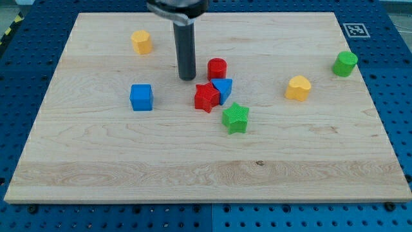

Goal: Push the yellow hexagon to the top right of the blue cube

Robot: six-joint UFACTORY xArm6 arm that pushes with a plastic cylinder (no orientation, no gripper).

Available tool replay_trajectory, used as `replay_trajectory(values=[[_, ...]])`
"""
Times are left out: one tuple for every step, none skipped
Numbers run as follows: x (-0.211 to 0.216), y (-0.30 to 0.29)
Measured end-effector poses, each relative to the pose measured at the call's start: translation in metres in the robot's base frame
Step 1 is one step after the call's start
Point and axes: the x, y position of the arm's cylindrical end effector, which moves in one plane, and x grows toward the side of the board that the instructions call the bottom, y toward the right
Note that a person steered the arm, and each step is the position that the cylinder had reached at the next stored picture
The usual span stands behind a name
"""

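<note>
The yellow hexagon [141, 42] lies near the board's top left. The blue cube [141, 97] lies below it, left of centre. My tip [187, 78] rests on the board right of both, above and to the right of the blue cube and below and to the right of the yellow hexagon, touching neither. It stands just left of a red cylinder [217, 67].
A red star [206, 97], a blue block [223, 89] and a green star [235, 118] cluster right of my tip. A yellow heart [298, 87] and a green cylinder [345, 63] lie at the view's right. The wooden board [193, 174] sits on a blue pegboard.
</note>
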Motion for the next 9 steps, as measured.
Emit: replay_trajectory(values=[[-0.037, -0.003], [-0.061, -0.019], [-0.079, -0.038], [-0.098, -0.057], [-0.119, -0.073], [-0.138, -0.096], [-0.132, -0.112], [-0.109, -0.113], [-0.067, -0.089]])
